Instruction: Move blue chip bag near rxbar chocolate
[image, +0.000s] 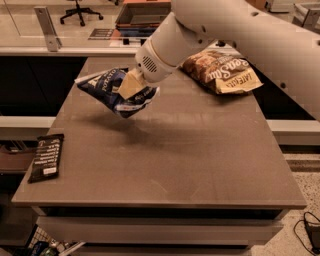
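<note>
- Jaws clenched on the blue chip bag: one tan finger pad lies flat against the bag's upper right part, and the foil is crumpled around it. The other finger is hidden behind the bag.
- The gripper is over the far left part of the table, above the surface and not touching it.
- The blue chip bag hangs in the air, clear of the tabletop and tilted. Its pale top edge points up and to the left, and its lowest corner points down toward the table. A soft shadow lies on the surface just below it.
- A round white wrist with a patch of small holes sits right behind the gripper. From there the white arm slants up and to the right, and a thick link crosses the upper right corner of the view.
- The rxbar chocolate lies flat at the near left edge of the table, its long side along that edge, well apart from the held bag.
- A brown-and-yellow chip bag lies flat at the far right of the table, beside the arm.
- An office chair stands on the floor beyond the table.
</note>
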